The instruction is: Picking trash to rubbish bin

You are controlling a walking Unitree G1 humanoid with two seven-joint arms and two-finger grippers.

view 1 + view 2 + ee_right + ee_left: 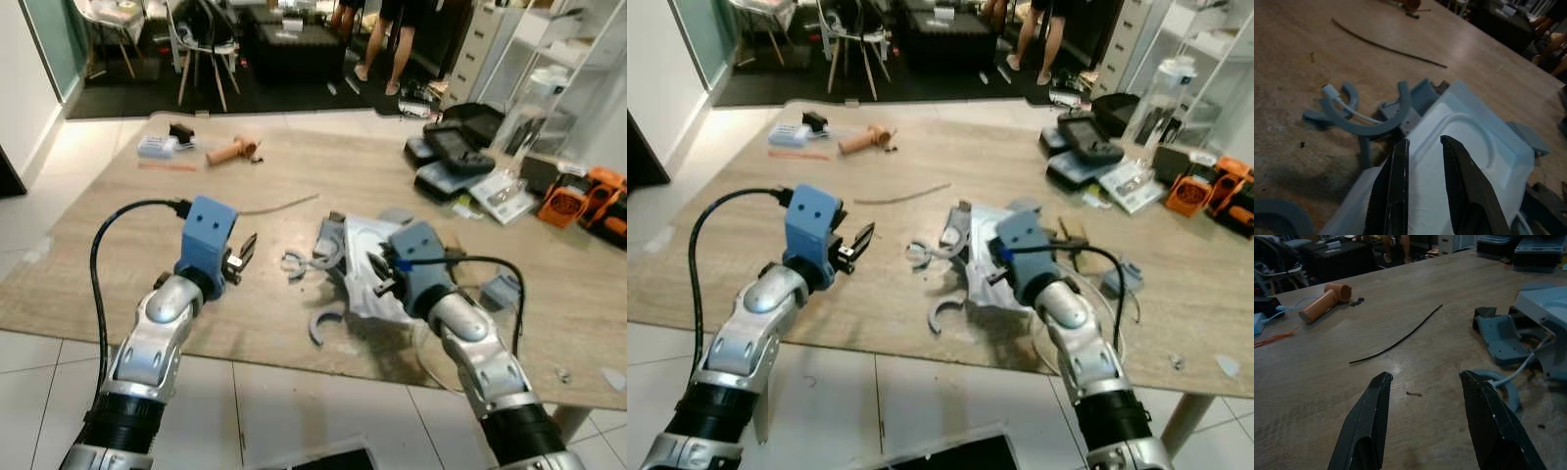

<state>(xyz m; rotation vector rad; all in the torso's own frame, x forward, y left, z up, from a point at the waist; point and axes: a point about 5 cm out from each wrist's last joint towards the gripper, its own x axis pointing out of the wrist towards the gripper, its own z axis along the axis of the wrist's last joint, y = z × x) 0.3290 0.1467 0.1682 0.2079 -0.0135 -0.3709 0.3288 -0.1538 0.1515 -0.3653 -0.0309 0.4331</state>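
Note:
A crumpled white plastic tray [361,245] lies on the wooden table [118,264] among grey curved plastic scraps [294,262] and a grey bracket [1501,333]. My right gripper [380,279] hovers above the tray [1469,137], its fingers [1398,186] close together with nothing between them. My left gripper [240,257] hovers open well above bare tabletop, left of the scraps, and holds nothing. A thin black strip [1400,338] lies beyond it. A white cable [1352,110] runs over one grey arc.
An orange tube [232,151] and small packets sit at the table's far left. Black cases [456,147], an orange device [563,204] and a clear bottle [529,117] crowd the right end. A person's legs [387,39] and a chair [201,39] stand beyond.

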